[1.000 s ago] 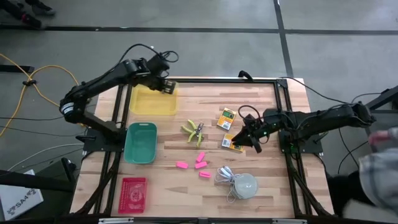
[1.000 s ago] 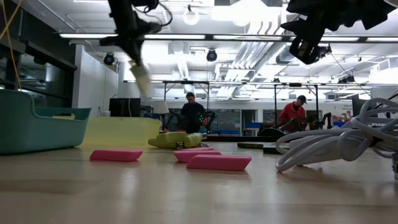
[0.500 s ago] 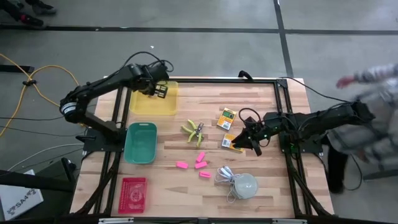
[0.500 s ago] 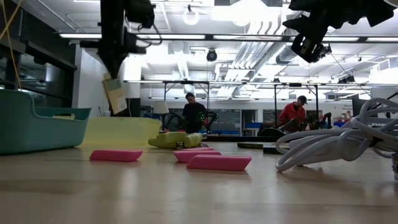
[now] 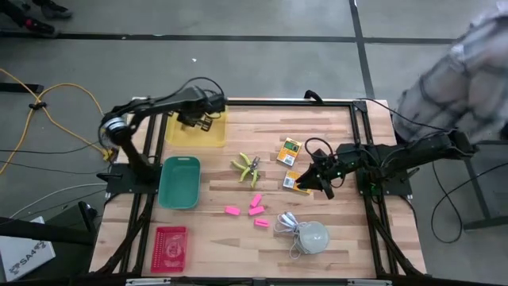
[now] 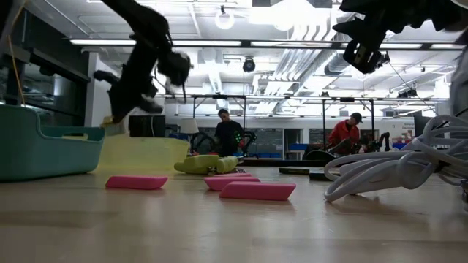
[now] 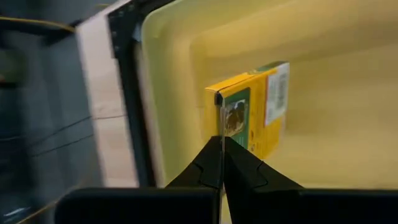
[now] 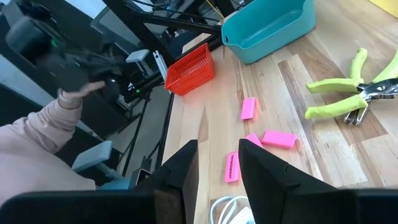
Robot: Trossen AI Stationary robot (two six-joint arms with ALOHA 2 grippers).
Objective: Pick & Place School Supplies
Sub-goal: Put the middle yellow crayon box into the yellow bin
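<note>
Reaching left hand [image 7: 222,158] over yellow bin [image 5: 194,131]

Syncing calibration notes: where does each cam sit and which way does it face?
High: overhead, straight down; both arms, left gripper over yellow bin.
Low: tabletop level, facing the room; pink erasers.
Left wrist: past shut fingers pinching yellow-and-green box.
Right wrist: past parted fingers; green-handled tool.
Shared: erasers, tool.

Wooden table [image 5: 333,230] bears trays, boxes, perhaps erasers [image 5: 255,211].
</note>
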